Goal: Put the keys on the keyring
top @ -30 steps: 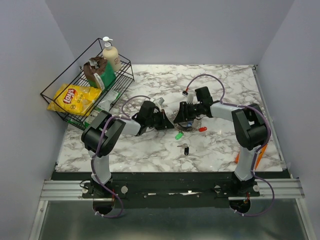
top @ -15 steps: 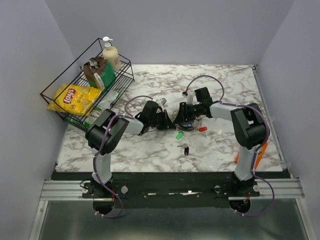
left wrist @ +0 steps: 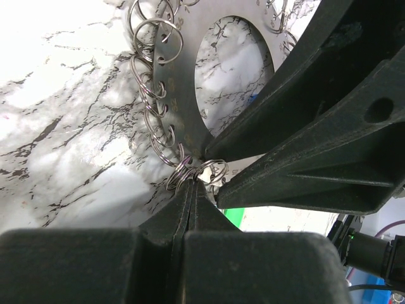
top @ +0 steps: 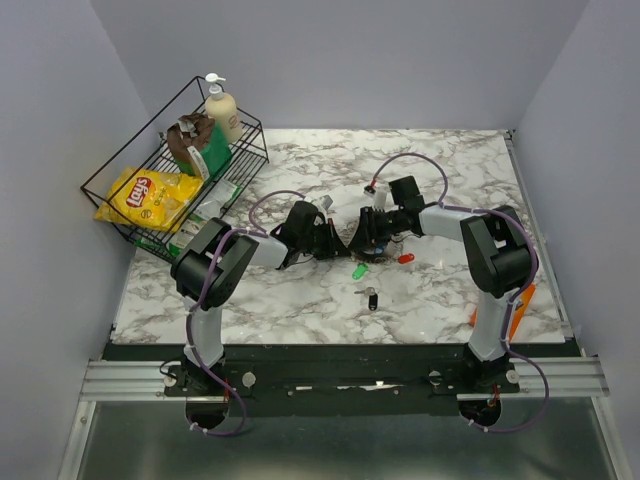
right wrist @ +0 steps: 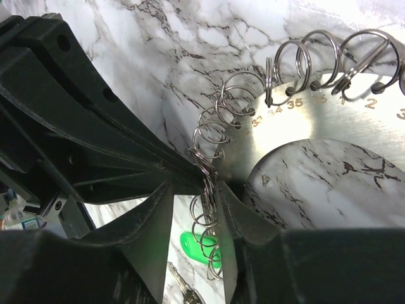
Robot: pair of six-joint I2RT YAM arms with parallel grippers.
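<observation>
The keyring (top: 376,238) is a flat silvery disc with a big centre hole, numbered holes and many small split rings round its rim; it also shows in the left wrist view (left wrist: 183,82) and the right wrist view (right wrist: 304,126). My left gripper (top: 344,243) (left wrist: 192,183) is shut on small rings at its rim. My right gripper (top: 362,240) (right wrist: 196,190) meets it at the same spot, jaws slightly apart, with rings hanging between them. A green key (top: 358,271) (right wrist: 197,244), a red key (top: 405,259) and a black key (top: 372,299) lie on the table nearby.
A wire basket (top: 150,200) with a yellow chips bag, a brown-green pack and a soap bottle stands at the back left. A flat orange piece (top: 520,305) lies by the right arm's base. The marble table (top: 300,300) ends at a black front rail.
My left gripper has slid a little to the right, up against the keyring and the right gripper. The keys on the table have not moved.
</observation>
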